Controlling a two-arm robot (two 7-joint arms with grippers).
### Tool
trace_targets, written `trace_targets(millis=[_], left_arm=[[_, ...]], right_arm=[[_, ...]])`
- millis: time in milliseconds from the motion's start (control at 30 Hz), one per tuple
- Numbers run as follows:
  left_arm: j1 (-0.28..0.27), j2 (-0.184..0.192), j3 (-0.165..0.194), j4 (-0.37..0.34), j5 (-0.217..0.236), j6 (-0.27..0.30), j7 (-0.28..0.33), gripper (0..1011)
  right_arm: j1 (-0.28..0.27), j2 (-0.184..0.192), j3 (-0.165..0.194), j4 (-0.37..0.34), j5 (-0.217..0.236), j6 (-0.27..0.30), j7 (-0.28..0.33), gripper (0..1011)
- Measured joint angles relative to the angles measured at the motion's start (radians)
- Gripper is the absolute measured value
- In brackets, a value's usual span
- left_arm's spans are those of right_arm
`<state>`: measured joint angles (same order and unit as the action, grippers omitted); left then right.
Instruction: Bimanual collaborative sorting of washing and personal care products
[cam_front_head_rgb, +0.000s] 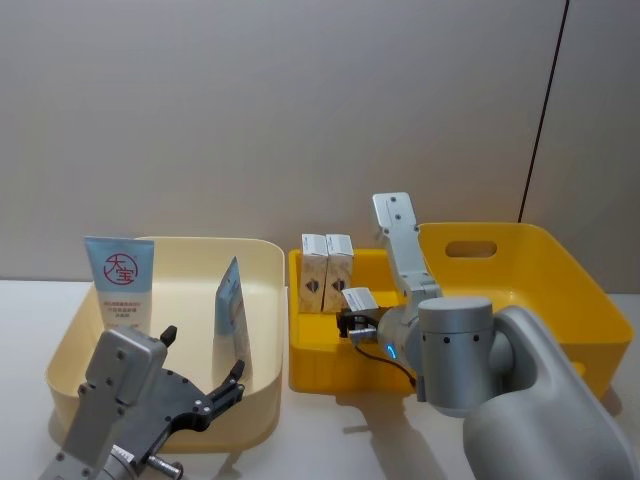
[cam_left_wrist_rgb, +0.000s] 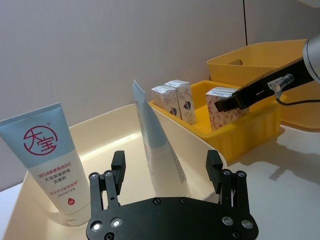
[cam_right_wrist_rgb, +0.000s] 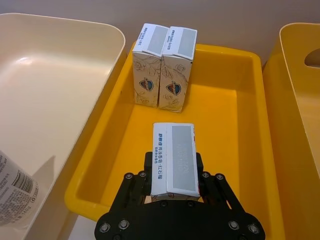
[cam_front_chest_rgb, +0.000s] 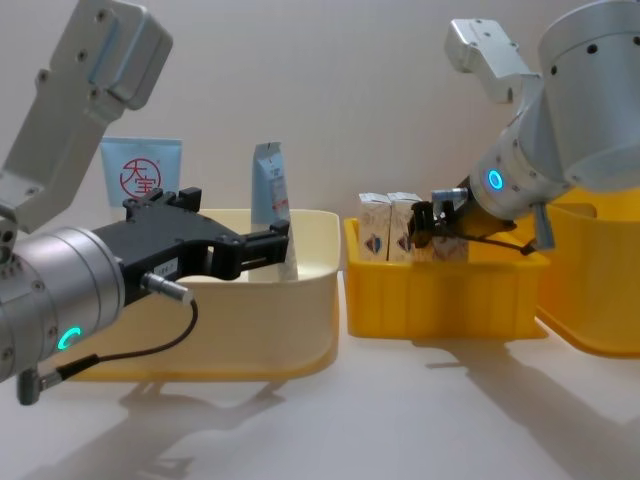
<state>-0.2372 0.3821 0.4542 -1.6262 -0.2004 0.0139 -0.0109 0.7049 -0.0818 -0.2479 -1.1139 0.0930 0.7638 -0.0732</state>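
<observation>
Hovering at the lower left of the head view, the left pincer (cam_front_head_rgb: 205, 352) has its black fingers spread wide above the near part of the cream bin (cam_front_head_rgb: 200, 243), which sits on the white tabletop (cam_front_head_rgb: 310, 445). Just beyond it, in the middle of that bin, the tall pale tube (cam_front_head_rgb: 232, 300) stands upright. Its long axis is vertical, its flat crimped end points up and its thin edge is turned toward the robot. In the left wrist view it shows between the two fingers, farther off than their tips, and nothing is gripped. Farther back, at the bin's far left wall, the light blue tube (cam_front_head_rgb: 120, 280) also stands narrow end down and crimp up, its red round logo facing forward.

Right of centre, the right pincer (cam_right_wrist_rgb: 173, 167) is inside the small yellow bin (cam_front_head_rgb: 320, 368), pinching a beige carton (cam_right_wrist_rgb: 173, 155) by two opposite sides near its top. The left wrist view shows this carton upright, with its long axis vertical and its grey-panelled top face upward. Its base is hidden behind the bin wall. Beyond it, against the far wall of the same bin, two more cartons (cam_right_wrist_rgb: 161, 85) stand upright side by side, touching, emblems facing the robot. The large yellow bin (cam_front_head_rgb: 500, 275) lies at the right of the frame, behind the right arm.
</observation>
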Motion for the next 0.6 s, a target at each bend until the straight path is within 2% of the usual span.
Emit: trace_targets(millis=[333, 600], left_arm=[[0.0, 0.0, 0.0, 0.0, 0.0, 0.0, 0.0, 1003], [0.0, 0.0, 0.0, 0.0, 0.0, 0.0, 0.0, 1003]], right_arm=[[0.0, -0.001, 0.0, 0.001, -0.001, -0.002, 0.0, 410], [-0.005, 0.0, 0.007, -0.023, -0.002, -0.031, 0.002, 410]])
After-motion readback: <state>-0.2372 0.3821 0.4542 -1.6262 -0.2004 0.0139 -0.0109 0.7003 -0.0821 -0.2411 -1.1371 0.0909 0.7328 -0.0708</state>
